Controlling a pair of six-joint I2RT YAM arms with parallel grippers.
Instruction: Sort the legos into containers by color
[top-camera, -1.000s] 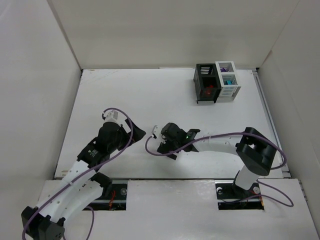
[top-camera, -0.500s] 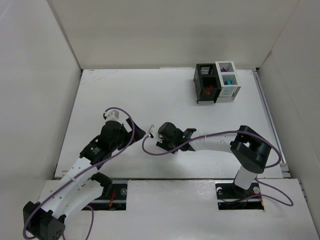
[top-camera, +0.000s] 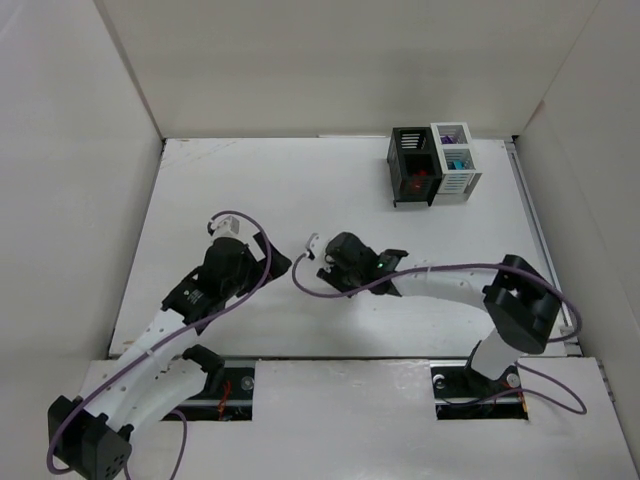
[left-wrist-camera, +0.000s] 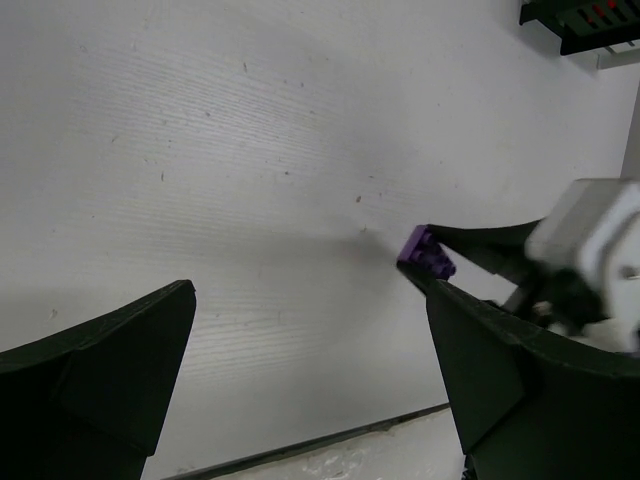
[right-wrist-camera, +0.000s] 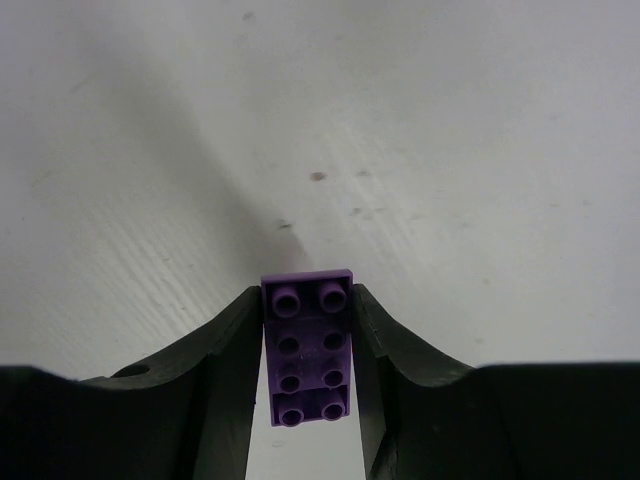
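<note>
Step in hand: pick-up of one lego, with the carry to the containers not yet begun.

Right gripper: closed on a purple brick. The jaws bear on its two long sides, studs facing the wrist camera, and one end protrudes past the fingertips. Whether the brick is clear of the table cannot be told. In the overhead view this gripper sits well apart from the containers, on their near-left side.

Left gripper: jaws wide apart, nothing between them. It lies farther from the containers than the right gripper and looks on at the held brick.

Containers: the black bin shows red in its near compartment. The white bin shows cyan in the near compartment and purple in the far one.

Judgement: the next move calls for a lift, then travel to the far white compartment. The opening is small, so the brick wants centring above it before release. The narrow grip could let it pivot.
</note>
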